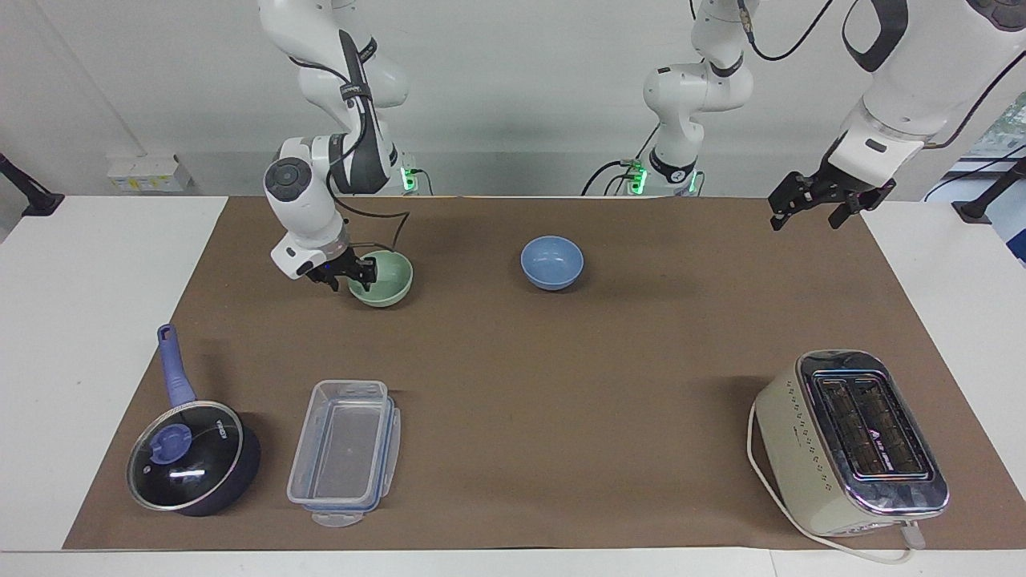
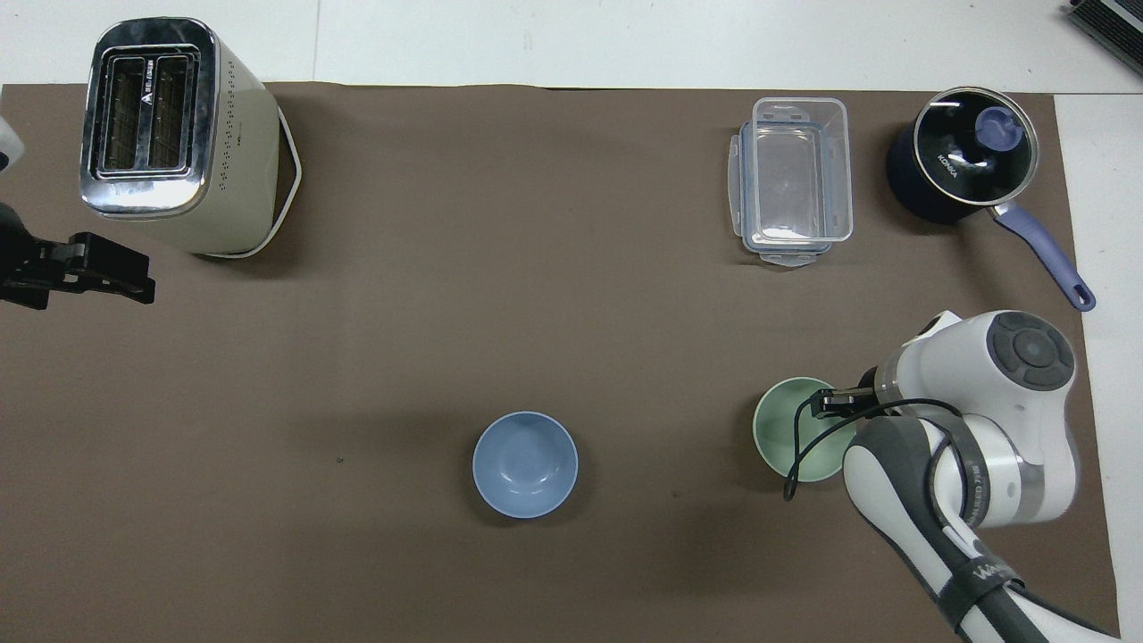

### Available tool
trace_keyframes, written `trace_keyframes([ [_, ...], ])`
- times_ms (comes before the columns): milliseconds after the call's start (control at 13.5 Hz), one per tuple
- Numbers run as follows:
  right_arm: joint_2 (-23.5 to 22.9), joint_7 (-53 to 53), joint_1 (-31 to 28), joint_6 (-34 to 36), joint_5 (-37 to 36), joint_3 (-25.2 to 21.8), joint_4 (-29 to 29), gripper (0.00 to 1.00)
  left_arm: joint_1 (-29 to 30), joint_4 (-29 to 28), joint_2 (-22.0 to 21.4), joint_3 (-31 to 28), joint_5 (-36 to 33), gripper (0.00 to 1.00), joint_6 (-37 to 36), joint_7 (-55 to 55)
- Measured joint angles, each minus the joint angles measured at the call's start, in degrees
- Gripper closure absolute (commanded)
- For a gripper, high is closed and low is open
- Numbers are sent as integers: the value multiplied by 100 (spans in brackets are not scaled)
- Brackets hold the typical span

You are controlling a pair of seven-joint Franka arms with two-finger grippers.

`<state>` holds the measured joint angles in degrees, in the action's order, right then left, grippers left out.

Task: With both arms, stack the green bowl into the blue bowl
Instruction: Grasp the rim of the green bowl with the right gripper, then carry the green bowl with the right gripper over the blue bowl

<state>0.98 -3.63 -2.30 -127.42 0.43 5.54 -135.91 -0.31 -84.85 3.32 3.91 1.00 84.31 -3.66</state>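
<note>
The green bowl [image 1: 390, 282] [image 2: 784, 435] rests on the brown mat toward the right arm's end of the table. My right gripper [image 1: 356, 272] [image 2: 827, 403] is low at that bowl's rim, on the side facing the right arm's end. The blue bowl [image 1: 551, 261] [image 2: 525, 464] stands alone near the middle of the mat, level with the green one. My left gripper [image 1: 805, 215] [image 2: 125, 277] hangs open and holds nothing, up in the air over the mat's edge at the left arm's end.
A cream toaster [image 1: 850, 441] [image 2: 170, 134] stands farthest from the robots at the left arm's end. A clear plastic container [image 1: 345, 453] [image 2: 795, 179] and a dark lidded saucepan [image 1: 192, 457] [image 2: 960, 156] sit at the right arm's end, farther out than the green bowl.
</note>
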Motion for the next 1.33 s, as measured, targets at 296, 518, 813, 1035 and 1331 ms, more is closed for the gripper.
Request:
trace_keyframes([
  [296,6,79,6,0,6,1,-72,66,0,0,0,0,0,0,-1,0],
  [518,8,169,18,14,7,2,-75,100,0,0,0,0,0,0,-2,0],
  [813,153,353,49,226,64,33,-19,100,0,0,0,0,0,0,-3,0],
  [1035,290,353,48,666,295,263,286,100,0,0,0,0,0,0,-4,0],
  [1331,349,-285,54,1078,929,1072,981,100,0,0,0,0,0,0,-4,0],
])
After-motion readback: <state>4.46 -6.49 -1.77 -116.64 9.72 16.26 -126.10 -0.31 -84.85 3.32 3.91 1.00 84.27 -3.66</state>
